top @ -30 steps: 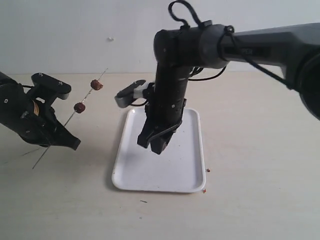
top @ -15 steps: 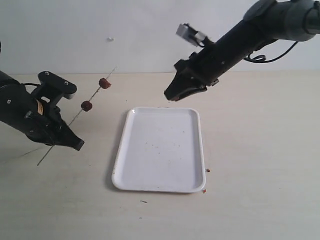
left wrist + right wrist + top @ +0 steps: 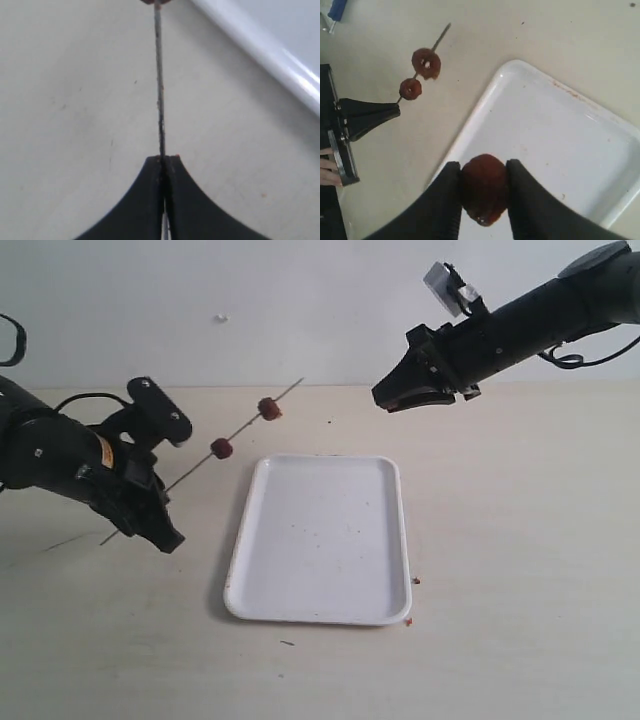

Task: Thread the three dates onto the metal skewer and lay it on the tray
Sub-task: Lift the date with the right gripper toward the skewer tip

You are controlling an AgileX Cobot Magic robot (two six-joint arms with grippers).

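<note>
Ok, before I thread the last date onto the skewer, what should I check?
1. Left hand shut on the skewer: ok.
2. Inner date and outer date threaded on it: ok.
3. Skewer tip bare past the outer date: ok.
4. Right hand gripping the third date: ok.
5. Third date lined up with the skewer tip: not ok, well apart.
6. Third date centred for piercing: cannot tell.

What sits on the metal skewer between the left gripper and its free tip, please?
A date nearer the left gripper and a second date nearer the tip, apart on the skewer, as the exterior view shows.
</note>
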